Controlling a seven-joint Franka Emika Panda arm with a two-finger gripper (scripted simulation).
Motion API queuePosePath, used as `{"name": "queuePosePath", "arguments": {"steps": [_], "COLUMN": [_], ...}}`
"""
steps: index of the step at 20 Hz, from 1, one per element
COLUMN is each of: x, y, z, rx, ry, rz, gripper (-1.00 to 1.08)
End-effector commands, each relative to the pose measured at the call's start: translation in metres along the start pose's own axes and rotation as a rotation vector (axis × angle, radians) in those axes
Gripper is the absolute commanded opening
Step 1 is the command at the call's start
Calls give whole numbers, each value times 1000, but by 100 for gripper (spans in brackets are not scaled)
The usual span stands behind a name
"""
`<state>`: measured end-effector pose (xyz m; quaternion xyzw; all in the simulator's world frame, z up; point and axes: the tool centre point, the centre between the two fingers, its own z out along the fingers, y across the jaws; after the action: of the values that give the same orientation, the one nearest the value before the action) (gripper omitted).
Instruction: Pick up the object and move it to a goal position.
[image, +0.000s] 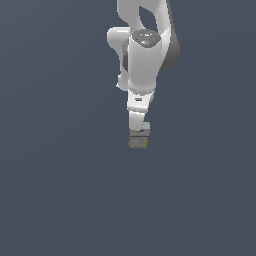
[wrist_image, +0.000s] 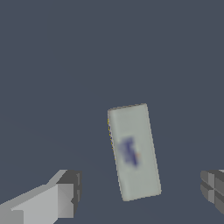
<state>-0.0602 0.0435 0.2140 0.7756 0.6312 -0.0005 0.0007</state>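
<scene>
The object (wrist_image: 133, 152) is a small grey-white carton with a blue mark on top and a thin yellow edge. In the wrist view it lies between my two fingers, apart from both. One fingertip (wrist_image: 65, 194) and the other (wrist_image: 213, 188) stand wide apart, so my gripper (wrist_image: 140, 192) is open and empty. In the exterior view the carton (image: 138, 142) shows just below the arm's hand, and my gripper (image: 139, 133) is right above it, its fingers mostly hidden by the hand.
A plain dark grey-blue floor (image: 60, 190) fills both views. The white arm (image: 145, 55) comes down from the top of the exterior view.
</scene>
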Motion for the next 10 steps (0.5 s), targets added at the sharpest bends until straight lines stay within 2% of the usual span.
{"name": "queuePosePath", "arguments": {"steps": [1, 10], "x": [2, 8], "y": [-1, -3], "z": [4, 11], "rx": [0, 0], "ry": [0, 2], "rz": [-56, -167], "gripper": [100, 100]}}
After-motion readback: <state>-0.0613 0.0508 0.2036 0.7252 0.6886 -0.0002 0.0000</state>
